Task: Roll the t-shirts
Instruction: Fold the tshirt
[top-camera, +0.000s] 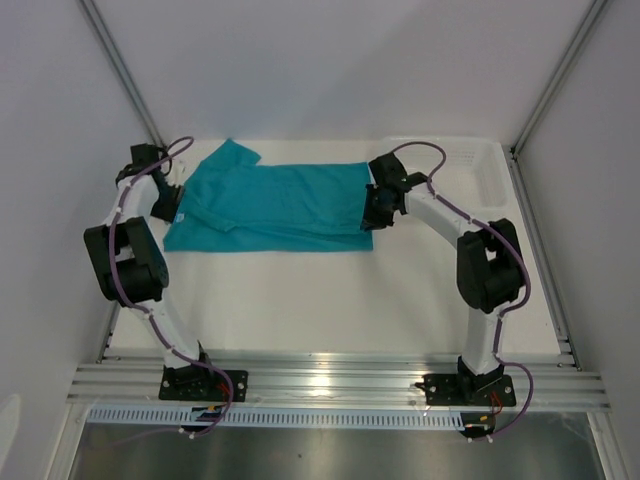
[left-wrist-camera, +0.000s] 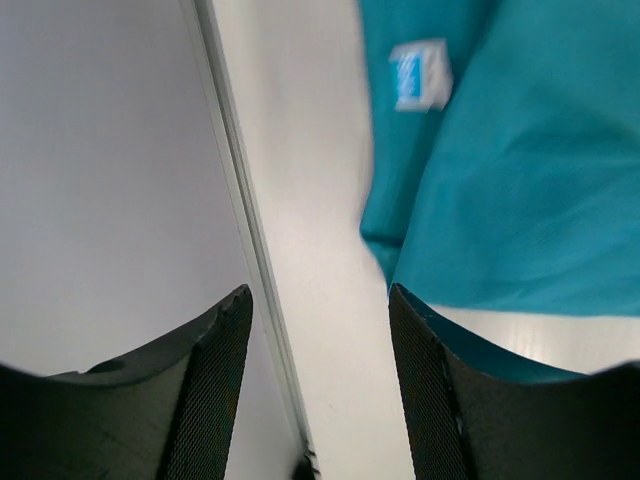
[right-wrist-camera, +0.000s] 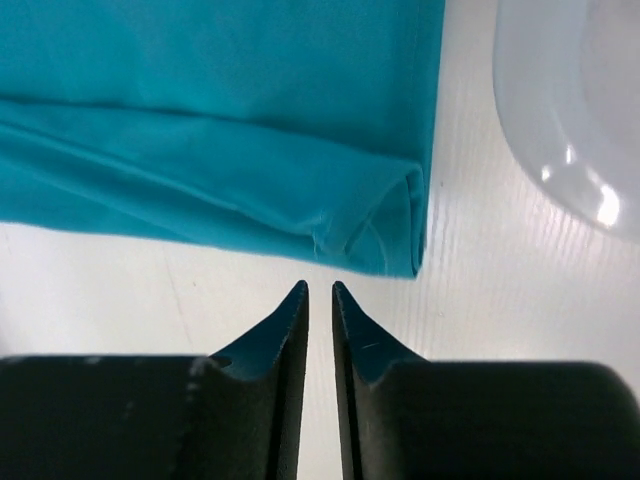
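Top external view: teal t-shirt (top-camera: 280, 205) lay flat on far half of the table (top-camera: 320, 300), long axis running left-right, neck end twd left edge, hem end twd right. Not rolled.
Shirt shape: one sleeve stuck out twd far-left corner. Near long side looked folded over, w/ a crease along it in right wrist view.
Left gripper (left-wrist-camera: 320, 300): sat at neck end of shirt, close to table's left edge. Fingers stood well apart, nothing btwn them. Bare table surface showed in the gap, shirt edge just beside its right finger.
Neck label (left-wrist-camera: 420, 75): small white tag, blurred, on teal fabric ahead of left gripper.
Right gripper (right-wrist-camera: 319, 290): sat at hem end of shirt, low over the table. Fingers nearly together, only a slim slit btwn the tips, no fabric in it. Tips just short of the shirt's near hem corner, not touching it.
Basket (top-camera: 480, 165): white plastic, at far-right corner of table, apart from the shirt. Its rounded rim showed at the right of right wrist view.
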